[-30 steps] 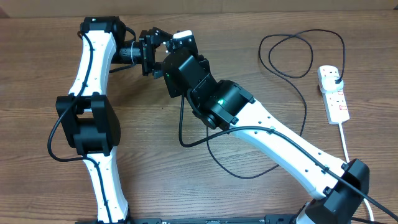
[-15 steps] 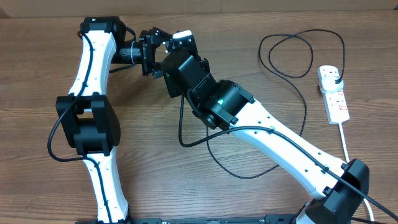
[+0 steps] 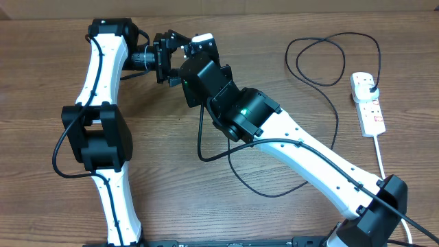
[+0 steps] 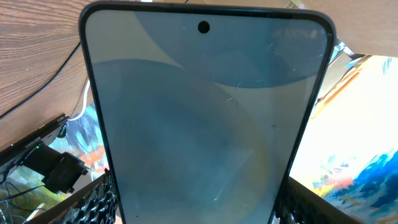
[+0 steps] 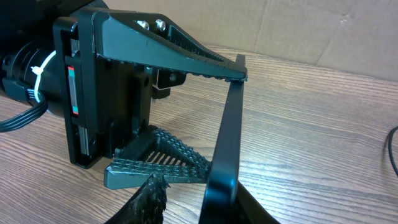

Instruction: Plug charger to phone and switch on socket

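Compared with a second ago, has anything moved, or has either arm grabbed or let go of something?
Nothing visibly changed. The left gripper still clamps the phone by its long edges, the right arm stays close beside it, and the charger and the socket lie where they were.

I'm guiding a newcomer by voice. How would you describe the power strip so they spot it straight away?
On the wooden table, look at the right side in the overhead view. The socket lies there, the only white oblong with red markings. It has a white plug in its top end, and the charger cable looping beside it is thin and black.
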`<state>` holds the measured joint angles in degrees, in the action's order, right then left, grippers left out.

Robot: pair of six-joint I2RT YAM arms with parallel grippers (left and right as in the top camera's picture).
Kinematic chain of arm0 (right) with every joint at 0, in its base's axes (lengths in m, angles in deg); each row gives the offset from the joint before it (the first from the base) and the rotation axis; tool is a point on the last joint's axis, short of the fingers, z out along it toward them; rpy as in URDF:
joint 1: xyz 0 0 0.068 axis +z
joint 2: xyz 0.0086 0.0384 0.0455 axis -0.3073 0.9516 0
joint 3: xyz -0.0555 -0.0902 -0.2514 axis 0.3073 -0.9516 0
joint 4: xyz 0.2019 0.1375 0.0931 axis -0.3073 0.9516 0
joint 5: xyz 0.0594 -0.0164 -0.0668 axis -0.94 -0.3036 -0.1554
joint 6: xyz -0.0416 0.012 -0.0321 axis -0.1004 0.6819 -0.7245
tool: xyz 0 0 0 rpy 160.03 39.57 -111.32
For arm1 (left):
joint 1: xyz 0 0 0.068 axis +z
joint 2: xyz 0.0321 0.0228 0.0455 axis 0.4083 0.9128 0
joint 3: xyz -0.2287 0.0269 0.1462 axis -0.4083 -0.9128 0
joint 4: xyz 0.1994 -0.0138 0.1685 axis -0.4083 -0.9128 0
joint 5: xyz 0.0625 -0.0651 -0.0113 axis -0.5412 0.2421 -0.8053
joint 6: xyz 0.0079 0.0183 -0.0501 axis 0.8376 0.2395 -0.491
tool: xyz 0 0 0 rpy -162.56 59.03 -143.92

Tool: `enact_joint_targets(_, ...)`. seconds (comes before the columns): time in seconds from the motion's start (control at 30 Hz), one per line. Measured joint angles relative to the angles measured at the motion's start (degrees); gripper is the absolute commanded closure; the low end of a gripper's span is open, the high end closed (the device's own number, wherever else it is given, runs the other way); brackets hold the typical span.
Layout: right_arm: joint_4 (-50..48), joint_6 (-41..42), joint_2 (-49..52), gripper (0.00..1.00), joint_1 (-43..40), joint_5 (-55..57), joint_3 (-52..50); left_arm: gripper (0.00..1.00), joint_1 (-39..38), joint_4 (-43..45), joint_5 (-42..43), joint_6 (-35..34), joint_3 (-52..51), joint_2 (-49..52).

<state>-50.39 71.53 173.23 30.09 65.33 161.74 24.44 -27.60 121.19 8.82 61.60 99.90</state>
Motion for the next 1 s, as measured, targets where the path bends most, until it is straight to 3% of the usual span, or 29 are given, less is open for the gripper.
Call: enact_joint_targets(1.0,0.20,2.12,0.00,0.91,-0.02,3.23,0.00,0.42,0.13,0.22,0.52,0.00,-0.02,0.00)
